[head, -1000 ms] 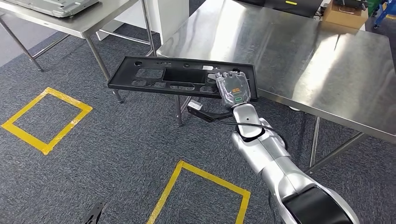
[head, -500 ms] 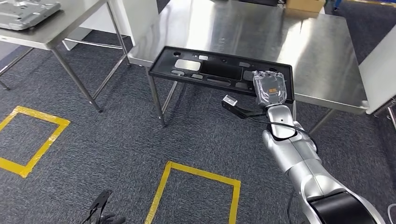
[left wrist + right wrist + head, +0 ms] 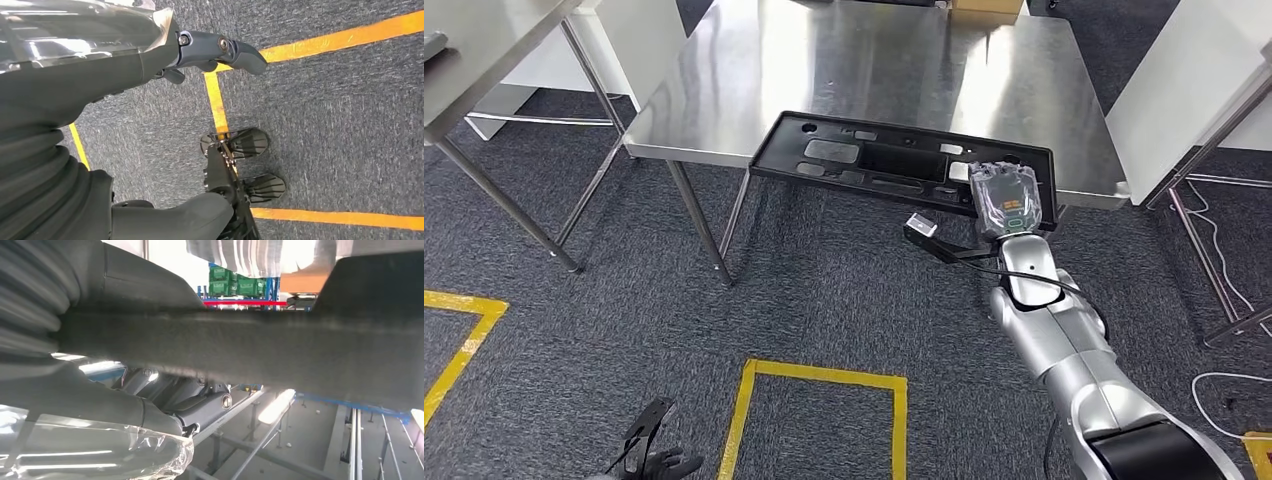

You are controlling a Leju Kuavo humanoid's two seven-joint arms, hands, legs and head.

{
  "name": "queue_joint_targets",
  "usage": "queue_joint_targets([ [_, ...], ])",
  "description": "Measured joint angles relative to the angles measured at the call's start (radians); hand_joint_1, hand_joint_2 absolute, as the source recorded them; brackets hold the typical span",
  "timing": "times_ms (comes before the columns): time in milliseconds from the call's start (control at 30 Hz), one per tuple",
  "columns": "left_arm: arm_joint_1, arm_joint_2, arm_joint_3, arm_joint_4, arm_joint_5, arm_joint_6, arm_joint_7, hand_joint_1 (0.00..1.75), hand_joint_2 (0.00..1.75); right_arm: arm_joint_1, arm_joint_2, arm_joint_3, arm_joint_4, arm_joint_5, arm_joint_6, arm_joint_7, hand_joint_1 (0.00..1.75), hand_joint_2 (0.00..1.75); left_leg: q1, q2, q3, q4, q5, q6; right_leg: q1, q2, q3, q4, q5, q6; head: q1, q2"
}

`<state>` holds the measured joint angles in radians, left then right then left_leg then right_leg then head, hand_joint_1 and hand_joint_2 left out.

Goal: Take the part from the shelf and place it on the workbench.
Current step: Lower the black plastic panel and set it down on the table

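Under my right hand [image 3: 1004,199] sits the black part [image 3: 894,163], gripped at its near end, reaching left over the workbench [image 3: 874,70] edge.

Steel tables [image 3: 864,60] — three. Black part [image 3: 894,165] — one. Robot hands — two: right hand [image 3: 1004,200], left hand [image 3: 220,52].

matt black plastic part [image 3: 894,165] over the near edge of the workbench [image 3: 864,60], brushed glossy steel workbench top, rough grey carpet floor [image 3: 724,300] below it with glossy yellow tape [image 3: 824,375], clear shiny film on right hand [image 3: 1005,198]
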<state>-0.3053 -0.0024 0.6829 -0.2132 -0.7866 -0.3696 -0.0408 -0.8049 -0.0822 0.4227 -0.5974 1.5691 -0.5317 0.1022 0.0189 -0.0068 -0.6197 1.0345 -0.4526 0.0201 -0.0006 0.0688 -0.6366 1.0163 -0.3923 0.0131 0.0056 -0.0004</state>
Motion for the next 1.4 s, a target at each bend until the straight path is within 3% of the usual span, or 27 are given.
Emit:
queue_joint_targets([
  [100,-0.004,-0.005,0.000,0.000,0.000,-0.001,0.004,0.00,1.75,-0.001,-0.007,-0.004,-0.001,0.000,-0.004,-0.002,1.75,1.75,0.001,0.004,0.014,-0.007,0.005,0.019,0.003,-0.022,-0.016,0.035,-0.013,0.013,0.003,0.000],
  [167,-0.006,-0.006,0.000,0.000,0.000,-0.001,0.005,0.00,1.75,-0.002,-0.009,-0.006,-0.001,0.000,-0.010,-0.005,1.75,1.75,0.001,0.005,0.021,-0.008,0.004,0.027,0.000,-0.047,-0.070,0.136,-0.056,0.017,0.005,0.000],
  [233,-0.006,-0.006,0.000,0.000,0.000,-0.001,0.007,0.00,1.75,0.001,-0.010,-0.007,-0.001,0.000,-0.014,-0.006,1.75,1.75,0.001,0.006,0.024,-0.008,-0.001,0.029,-0.004,-0.054,-0.143,0.261,-0.094,0.021,0.006,0.000],
  [267,-0.006,-0.007,0.000,0.000,0.000,-0.001,0.007,0.00,1.75,0.002,-0.011,-0.008,-0.001,0.000,-0.015,-0.007,1.75,1.75,0.002,0.007,0.027,-0.007,-0.005,0.028,-0.007,-0.055,-0.165,0.288,-0.097,0.024,0.006,0.000],
  [300,-0.006,-0.008,0.000,0.000,-0.001,-0.001,0.008,0.00,1.75,0.003,-0.012,-0.008,-0.001,0.000,-0.015,-0.007,1.75,1.75,0.004,0.007,0.032,-0.007,-0.010,0.025,-0.011,-0.056,-0.166,0.274,-0.084,0.029,0.006,0.000],
  [367,-0.006,-0.009,-0.001,0.000,-0.001,-0.001,0.008,0.00,1.75,0.003,-0.012,-0.008,-0.001,0.000,-0.016,-0.008,1.75,1.75,0.008,0.007,0.047,-0.007,-0.024,0.015,-0.019,-0.066,-0.115,0.144,-0.019,0.044,0.007,0.000],
  [400,-0.007,-0.010,-0.001,0.000,-0.002,-0.001,0.008,0.00,1.75,0.002,-0.012,-0.008,0.000,0.000,-0.019,-0.007,1.75,1.75,0.009,0.008,0.054,-0.007,-0.032,0.008,-0.018,-0.074,-0.087,0.073,0.007,0.046,0.008,0.000],
  [433,-0.007,-0.010,-0.001,0.000,-0.003,-0.001,0.008,0.00,1.75,0.001,-0.012,-0.008,0.000,0.000,-0.021,-0.007,1.75,1.75,0.009,0.009,0.060,-0.008,-0.038,0.001,-0.015,-0.080,-0.064,0.022,0.019,0.042,0.009,0.000],
  [500,-0.008,-0.010,-0.002,0.000,-0.005,-0.001,0.010,0.00,1.75,-0.002,-0.013,-0.008,0.002,0.000,-0.026,-0.006,1.75,1.75,0.005,0.012,0.069,-0.012,-0.046,-0.012,-0.007,-0.083,-0.047,-0.008,0.017,0.019,0.009,0.000],
  [600,-0.011,-0.010,-0.005,0.000,-0.008,-0.001,0.013,0.00,1.75,-0.004,-0.015,-0.008,0.000,0.000,-0.027,-0.006,1.75,1.75,0.010,0.016,0.064,0.024,-0.043,-0.024,-0.014,-0.073,-0.016,-0.016,0.013,-0.012,0.005,0.000],
  [667,-0.013,-0.010,-0.008,0.000,-0.009,-0.002,0.015,0.00,1.75,-0.006,-0.015,-0.008,-0.001,0.001,-0.027,-0.006,1.75,1.75,0.013,0.013,-0.006,0.140,-0.056,-0.029,-0.013,-0.068,0.010,-0.023,0.000,-0.032,0.004,0.000],
  [733,-0.012,-0.010,-0.011,0.000,-0.010,-0.002,0.018,0.00,1.75,-0.005,-0.014,-0.008,-0.001,0.001,-0.028,-0.006,1.75,1.75,0.012,0.009,-0.099,0.266,-0.108,-0.034,-0.009,-0.060,0.029,-0.024,-0.016,-0.045,0.002,0.000],
  [767,-0.012,-0.010,-0.011,0.000,-0.010,-0.002,0.020,0.00,1.75,-0.004,-0.014,-0.008,-0.001,0.000,-0.028,-0.006,1.75,1.75,0.011,0.008,-0.133,0.293,-0.133,-0.035,-0.007,-0.055,0.039,-0.024,-0.025,-0.047,0.003,0.000],
  [800,-0.012,-0.010,-0.011,0.000,-0.010,-0.002,0.020,0.00,1.75,-0.002,-0.014,-0.008,-0.001,0.000,-0.028,-0.006,1.75,1.75,0.010,0.008,-0.151,0.287,-0.139,-0.033,-0.004,-0.051,0.051,-0.024,-0.035,-0.047,0.002,0.000],
  [833,-0.012,-0.010,-0.011,0.000,-0.011,-0.001,0.021,0.00,1.75,-0.001,-0.014,-0.008,-0.001,0.001,-0.028,-0.006,1.75,1.75,0.009,0.008,-0.154,0.250,-0.118,-0.027,-0.001,-0.047,0.065,-0.024,-0.045,-0.047,0.002,0.000],
  [867,-0.012,-0.009,-0.012,0.000,-0.011,-0.001,0.021,0.00,1.75,0.000,-0.014,-0.008,-0.001,0.001,-0.028,-0.006,1.75,1.75,0.004,0.008,-0.143,0.189,-0.073,-0.016,0.002,-0.044,0.080,-0.024,-0.056,-0.047,0.002,0.000],
  [900,-0.012,-0.007,-0.013,0.000,-0.011,-0.001,0.021,0.00,1.75,0.001,-0.014,-0.008,0.000,0.001,-0.028,-0.006,1.75,1.75,-0.004,0.006,-0.128,0.117,-0.007,0.001,0.004,-0.042,0.092,-0.025,-0.067,-0.046,0.003,0.000],
  [967,-0.012,0.000,-0.014,0.000,-0.011,-0.001,0.022,0.00,1.75,0.005,-0.013,-0.008,0.002,0.001,-0.030,-0.006,1.75,1.75,-0.025,-0.008,-0.100,-0.001,0.089,0.029,0.011,-0.035,0.108,-0.028,-0.088,-0.040,0.004,0.000],
  [1000,-0.012,0.003,-0.015,0.000,-0.011,0.000,0.022,0.00,1.75,0.007,-0.012,-0.008,0.002,0.000,-0.032,-0.006,1.75,1.75,-0.031,-0.015,-0.090,-0.033,0.110,0.037,0.015,-0.031,0.114,-0.026,-0.093,-0.035,0.005,0.000],
  [1100,-0.016,0.003,-0.017,-0.001,-0.011,0.002,0.022,0.00,1.75,0.001,-0.013,-0.008,0.001,0.000,-0.034,-0.005,1.75,1.75,-0.028,-0.017,-0.051,-0.057,0.106,0.041,0.024,-0.033,0.115,0.007,-0.097,-0.019,0.004,0.000],
  [1167,-0.019,0.000,-0.018,-0.001,-0.011,0.002,0.022,0.00,1.75,-0.001,-0.016,-0.008,0.001,0.000,-0.034,-0.005,1.75,1.75,-0.023,-0.014,-0.027,-0.060,0.095,0.045,0.020,-0.045,0.051,0.108,-0.104,-0.010,0.003,0.000],
  [1233,-0.020,-0.002,-0.018,-0.001,-0.011,0.002,0.023,0.00,1.75,0.004,-0.017,-0.008,0.002,0.000,-0.034,-0.003,1.75,1.75,-0.019,-0.014,-0.008,-0.060,0.075,0.045,0.011,-0.051,-0.039,0.226,-0.143,-0.005,0.003,0.000],
  [1267,-0.019,-0.004,-0.018,0.000,-0.011,0.002,0.023,0.00,1.75,0.008,-0.018,-0.008,0.003,0.000,-0.034,-0.002,1.75,1.75,-0.016,-0.014,0.003,-0.060,0.063,0.042,0.004,-0.053,-0.073,0.254,-0.169,0.000,0.002,0.000],
  [1300,-0.018,-0.006,-0.018,0.000,-0.011,0.003,0.024,0.00,1.75,0.013,-0.020,-0.008,0.003,0.000,-0.034,0.000,1.75,1.75,-0.012,-0.015,0.016,-0.060,0.051,0.038,-0.002,-0.054,-0.092,0.251,-0.186,0.007,0.003,0.000],
  [1333,-0.017,-0.008,-0.018,0.000,-0.011,0.004,0.024,0.00,1.75,0.018,-0.022,-0.008,0.004,0.000,-0.034,0.001,1.75,1.75,-0.008,-0.017,0.031,-0.060,0.038,0.034,-0.009,-0.056,-0.096,0.218,-0.184,0.019,0.003,0.000],
  [1367,-0.017,-0.009,-0.018,0.000,-0.012,0.005,0.025,0.00,1.75,0.023,-0.024,-0.008,0.004,0.000,-0.034,0.002,1.75,1.75,-0.003,-0.018,0.047,-0.059,0.025,0.028,-0.017,-0.060,-0.087,0.158,-0.155,0.036,0.003,0.000],
  [1400,-0.016,-0.010,-0.018,0.000,-0.012,0.005,0.025,0.00,1.75,0.027,-0.026,-0.008,0.005,0.000,-0.034,0.002,1.75,1.75,-0.001,-0.019,0.061,-0.059,0.010,0.020,-0.023,-0.066,-0.073,0.083,-0.096,0.056,0.004,0.000],
])
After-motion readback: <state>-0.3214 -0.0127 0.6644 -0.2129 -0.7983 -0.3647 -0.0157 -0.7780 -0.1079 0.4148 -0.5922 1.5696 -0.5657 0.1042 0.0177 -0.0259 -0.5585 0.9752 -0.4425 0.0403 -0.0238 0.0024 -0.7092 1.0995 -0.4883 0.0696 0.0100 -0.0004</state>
